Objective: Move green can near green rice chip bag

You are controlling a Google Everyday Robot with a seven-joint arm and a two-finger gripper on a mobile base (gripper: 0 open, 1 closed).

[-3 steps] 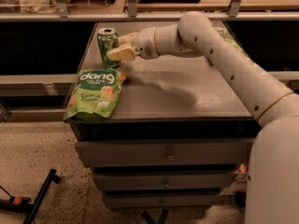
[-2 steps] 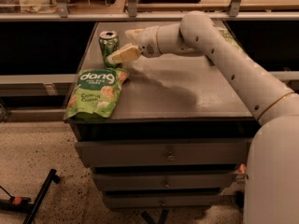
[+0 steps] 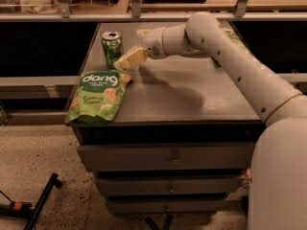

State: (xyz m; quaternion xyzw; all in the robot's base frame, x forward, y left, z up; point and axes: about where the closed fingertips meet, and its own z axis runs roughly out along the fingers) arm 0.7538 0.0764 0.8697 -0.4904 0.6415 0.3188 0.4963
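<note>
Camera view: hand [image 3: 131, 48], seemingly released, beside cylindrical green can [image 3: 112, 49] near glossy green rice chip bag [image 3: 97, 96].

The claw [image 3: 138, 45], just right of the green can [image 3: 112, 49], overlaps its lower right edge; a green packet [image 3: 236, 36] at the tabletop's [image 3: 192, 99] far right is mostly hidden behind the arm [image 3: 230, 56].

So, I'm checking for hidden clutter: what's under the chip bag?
Just the cabinet top shows around the chip bag; whatever lies beneath is covered. The gripper hangs beside the can.
</note>
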